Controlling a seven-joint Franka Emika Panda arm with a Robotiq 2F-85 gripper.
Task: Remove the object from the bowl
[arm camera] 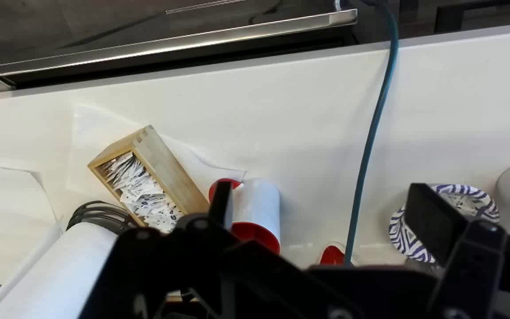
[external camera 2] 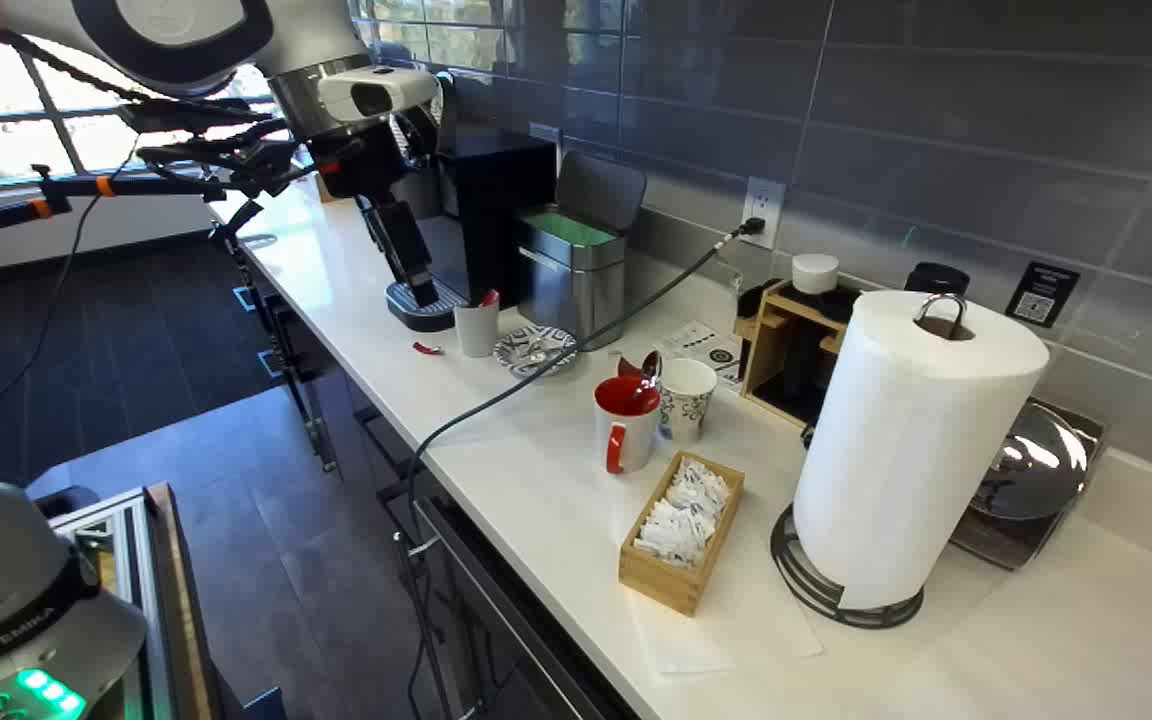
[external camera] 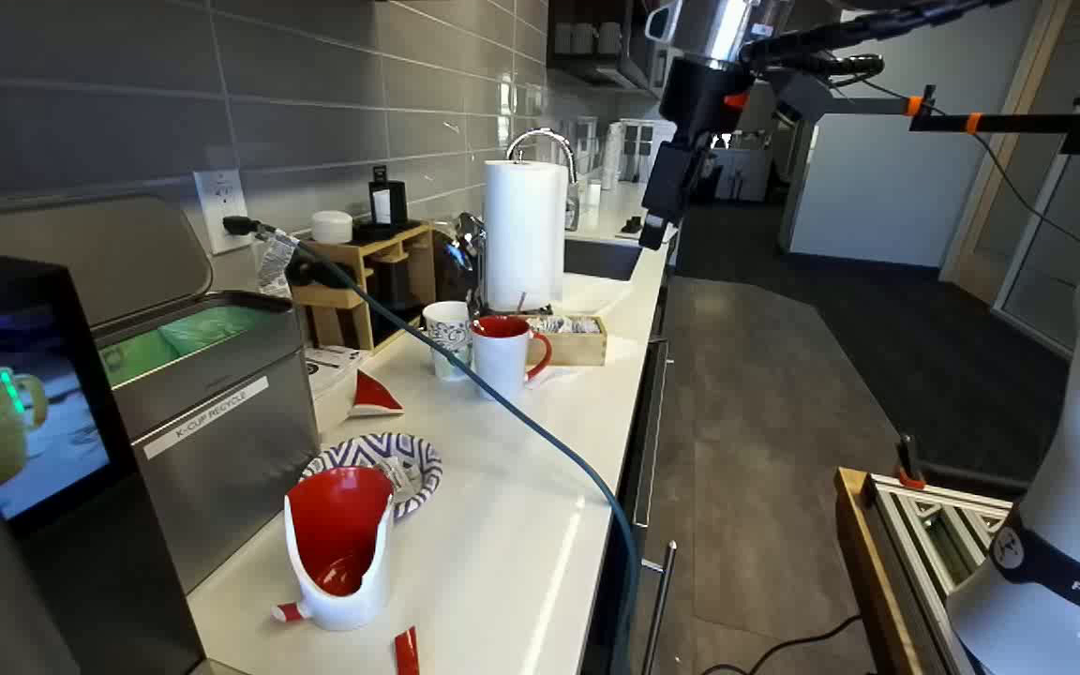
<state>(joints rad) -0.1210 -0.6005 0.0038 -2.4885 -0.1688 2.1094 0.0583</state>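
Observation:
The bowl is shallow, with a dark-and-white zigzag pattern. It stands on the white counter in both exterior views (external camera: 338,457) (external camera 2: 509,358) and at the right of the wrist view (arm camera: 407,241). The object is a small whitish, crinkled item with dark marks. It lies in the bowl in both exterior views (external camera: 401,478) (external camera 2: 540,347) and in the wrist view (arm camera: 466,203). My gripper (external camera: 654,232) (external camera 2: 424,290) (arm camera: 328,208) is high above the counter, apart from everything. Its fingers are wide apart with nothing between them. One finger hides part of the bowl in the wrist view.
A broken red-and-white mug (external camera: 338,553) stands beside the bowl, with red shards (external camera: 406,649) nearby. A cable (external camera: 540,427) crosses above the counter. A red-and-white mug (external camera 2: 626,425), paper cup (external camera 2: 686,395), packet box (external camera 2: 671,580), paper towel roll (external camera 2: 916,450) and steel bin (external camera 2: 576,270) also stand there.

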